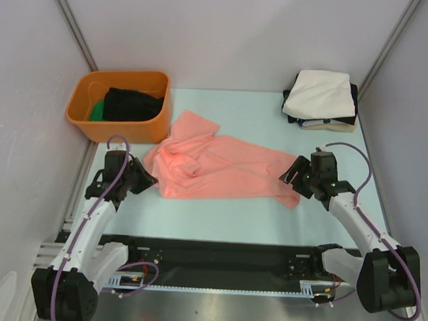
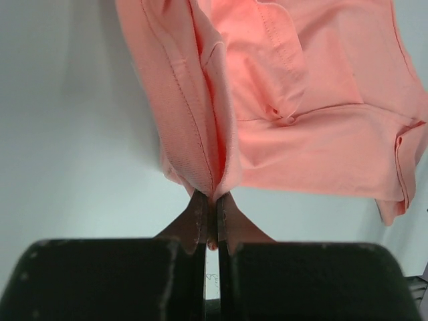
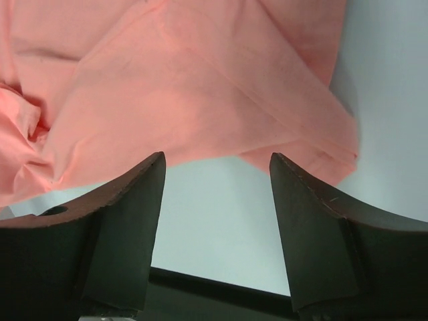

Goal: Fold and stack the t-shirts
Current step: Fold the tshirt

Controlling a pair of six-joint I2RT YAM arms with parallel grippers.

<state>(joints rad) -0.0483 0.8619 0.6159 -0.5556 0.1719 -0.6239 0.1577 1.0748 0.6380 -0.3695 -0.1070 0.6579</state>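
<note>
Now the pink shirt lies crumpled in the middle of the table, and the folded stack sits at the far right corner. The left gripper is clenched on a fold at the shirt's left edge. The right gripper is released, jaws wide, just before the right hem. I think it should pinch only the corner layer. Then both should pull apart gently, low over the table, to flatten the cloth.

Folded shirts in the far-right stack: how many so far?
4 visible: cream-white shirt on top, black shirt under it, then a blue-grey shirt, tan shirt at the bottom. Others may be hidden between them.
</note>
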